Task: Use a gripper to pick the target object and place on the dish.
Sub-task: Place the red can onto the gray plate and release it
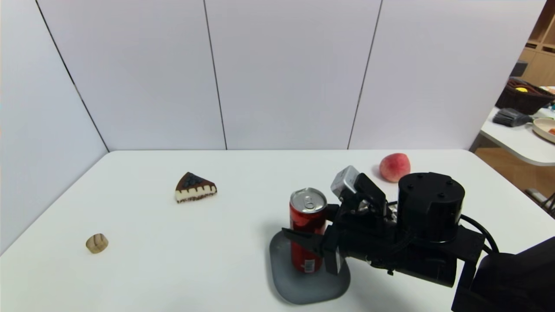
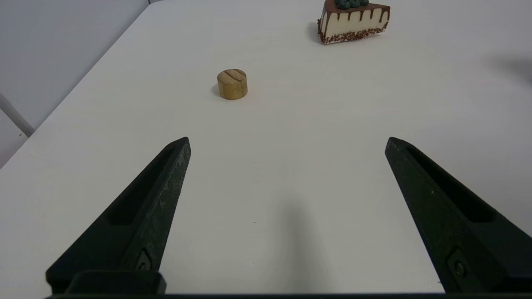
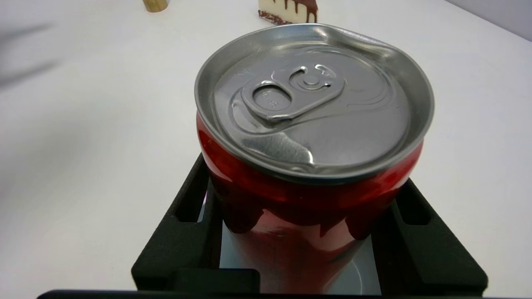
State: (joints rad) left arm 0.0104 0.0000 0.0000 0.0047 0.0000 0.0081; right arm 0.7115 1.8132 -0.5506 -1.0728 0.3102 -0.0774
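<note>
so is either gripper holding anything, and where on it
The right gripper is opening around the tall red drink can at its mid-body sides, letting go of it on the grey-blue dish. The left gripper is open, empty.

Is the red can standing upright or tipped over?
Upright: the red can stands on the dish, silver top up, between the right gripper's jaws.
</note>
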